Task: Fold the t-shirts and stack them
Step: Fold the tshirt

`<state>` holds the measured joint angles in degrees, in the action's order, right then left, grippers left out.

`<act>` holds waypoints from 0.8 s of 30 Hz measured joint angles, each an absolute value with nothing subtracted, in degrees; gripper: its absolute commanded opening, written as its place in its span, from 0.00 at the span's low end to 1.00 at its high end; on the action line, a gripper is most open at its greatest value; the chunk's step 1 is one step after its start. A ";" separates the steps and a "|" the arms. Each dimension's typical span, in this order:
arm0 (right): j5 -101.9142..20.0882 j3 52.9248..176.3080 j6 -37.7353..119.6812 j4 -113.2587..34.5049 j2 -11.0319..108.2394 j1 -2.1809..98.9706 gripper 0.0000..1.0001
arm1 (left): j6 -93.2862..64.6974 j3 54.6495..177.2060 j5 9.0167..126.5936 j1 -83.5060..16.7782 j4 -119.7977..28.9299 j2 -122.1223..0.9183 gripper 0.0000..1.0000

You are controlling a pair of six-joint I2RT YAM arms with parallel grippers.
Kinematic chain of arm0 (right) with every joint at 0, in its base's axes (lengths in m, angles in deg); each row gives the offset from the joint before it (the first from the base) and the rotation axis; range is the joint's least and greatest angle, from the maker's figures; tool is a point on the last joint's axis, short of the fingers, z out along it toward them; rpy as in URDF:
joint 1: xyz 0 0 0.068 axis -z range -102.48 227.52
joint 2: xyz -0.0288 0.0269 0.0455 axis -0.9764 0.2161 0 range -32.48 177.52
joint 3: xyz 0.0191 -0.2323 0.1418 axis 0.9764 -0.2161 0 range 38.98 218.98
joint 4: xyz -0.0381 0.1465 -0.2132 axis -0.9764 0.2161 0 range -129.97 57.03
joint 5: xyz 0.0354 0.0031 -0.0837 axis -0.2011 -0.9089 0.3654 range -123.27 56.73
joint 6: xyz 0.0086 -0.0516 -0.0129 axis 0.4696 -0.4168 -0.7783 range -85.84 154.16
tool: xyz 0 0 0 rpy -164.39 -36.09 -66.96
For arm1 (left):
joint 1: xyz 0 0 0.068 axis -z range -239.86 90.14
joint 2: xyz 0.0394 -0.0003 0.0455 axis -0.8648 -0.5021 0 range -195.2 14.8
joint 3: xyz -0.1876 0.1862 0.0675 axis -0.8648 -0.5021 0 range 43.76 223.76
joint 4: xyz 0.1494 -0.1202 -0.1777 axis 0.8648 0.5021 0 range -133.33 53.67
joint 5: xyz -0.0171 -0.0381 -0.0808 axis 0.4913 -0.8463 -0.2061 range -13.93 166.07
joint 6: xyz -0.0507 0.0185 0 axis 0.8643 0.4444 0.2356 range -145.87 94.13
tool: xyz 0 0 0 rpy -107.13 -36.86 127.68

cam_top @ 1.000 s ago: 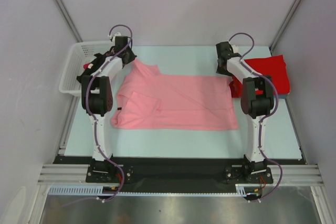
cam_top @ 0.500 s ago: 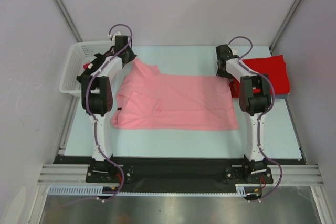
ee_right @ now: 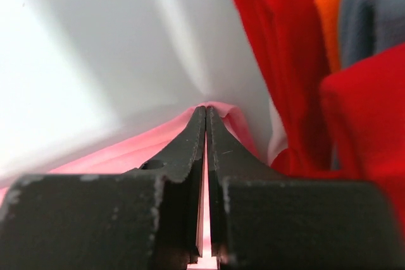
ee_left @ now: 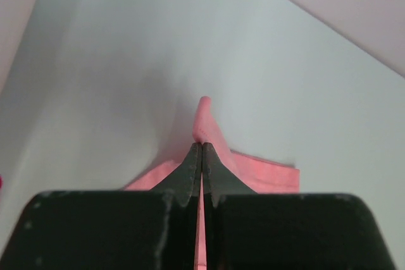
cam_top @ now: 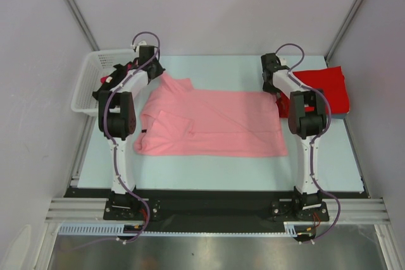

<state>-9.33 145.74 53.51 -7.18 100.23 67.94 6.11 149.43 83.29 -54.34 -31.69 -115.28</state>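
The salmon pink t-shirt (cam_top: 212, 124) lies spread on the table, partly folded at its left side. My left gripper (cam_top: 159, 72) is shut on its far left corner, and the pinched cloth (ee_left: 204, 118) pokes past the fingertips (ee_left: 193, 162). My right gripper (cam_top: 273, 90) is shut on its far right corner (ee_right: 231, 118). A pile of red t-shirts (cam_top: 326, 86) lies at the far right, close beside my right gripper, and shows in the right wrist view (ee_right: 285, 61).
A white lattice basket (cam_top: 88, 80) holding something red stands at the far left, beside my left arm. The pale table (cam_top: 209, 172) runs to its front edge below the shirt. Grey and orange cloth (ee_right: 361, 11) lies in the red pile.
The left gripper has barely moved, still holding the shirt's far left corner. The right gripper barely moved.
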 measured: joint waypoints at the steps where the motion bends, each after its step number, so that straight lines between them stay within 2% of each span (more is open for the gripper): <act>1: -9.33 145.74 53.49 -7.15 100.21 67.76 0.00 | 6.11 148.84 83.09 -54.34 -31.71 -115.28 0.00; 11: -10.40 141.15 53.40 -7.35 94.37 65.18 0.00 | 6.03 139.35 78.85 -54.34 -35.12 -109.88 0.00; 24: -11.64 123.10 55.41 -8.79 76.88 64.16 0.00 | 3.05 115.79 72.34 -54.30 -49.40 -92.70 0.00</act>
<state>-11.64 123.10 55.41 -8.79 76.88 64.16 3.05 115.79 72.34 -54.30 -49.40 -92.70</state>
